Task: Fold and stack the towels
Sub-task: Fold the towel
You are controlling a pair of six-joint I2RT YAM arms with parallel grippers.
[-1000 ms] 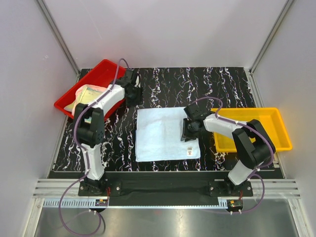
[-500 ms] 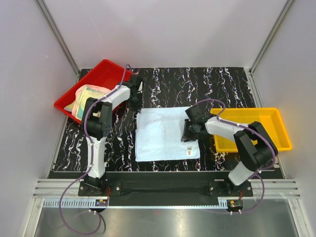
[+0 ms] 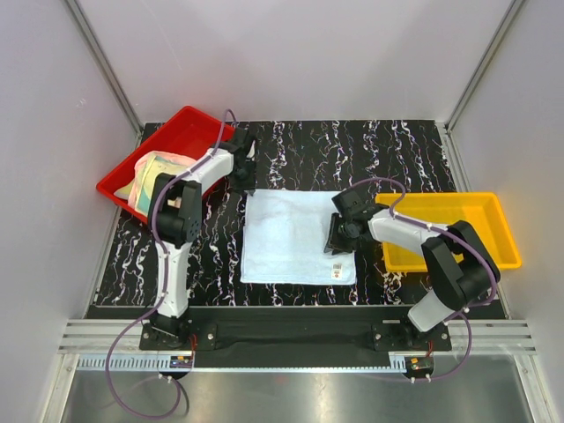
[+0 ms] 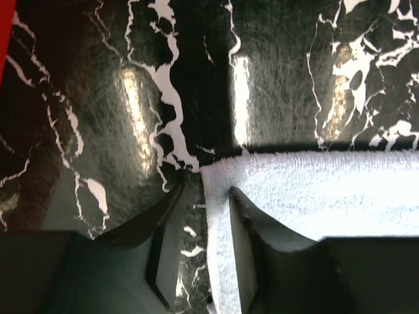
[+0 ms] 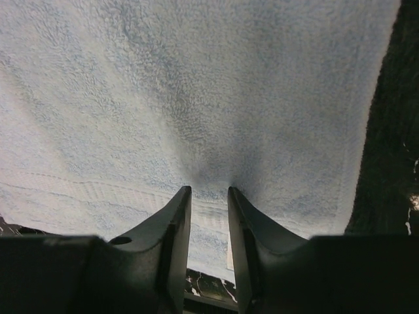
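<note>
A pale blue towel (image 3: 291, 238) lies spread flat in the middle of the table, its small tag (image 3: 337, 268) near the front right corner. My left gripper (image 3: 244, 169) is at the towel's far left corner. In the left wrist view its jaws (image 4: 206, 190) stand open astride the towel's edge (image 4: 219, 196), one finger on the table, the other on the cloth. My right gripper (image 3: 339, 238) is at the towel's right side. Its jaws (image 5: 208, 190) stand slightly open, tips pressed into the towel (image 5: 196, 85), which dimples there. More towels (image 3: 157, 174), yellow-green and pink, lie bunched in the red tray (image 3: 189, 123).
The red tray sits at the far left corner of the black marbled table (image 3: 352, 145). A yellow tray (image 3: 449, 207) with nothing visible in it stands at the right, close behind my right arm. Grey walls enclose the table on three sides.
My left gripper has come down at the towel's far left corner. The right gripper has stayed on the towel's right side, shifting only slightly.
</note>
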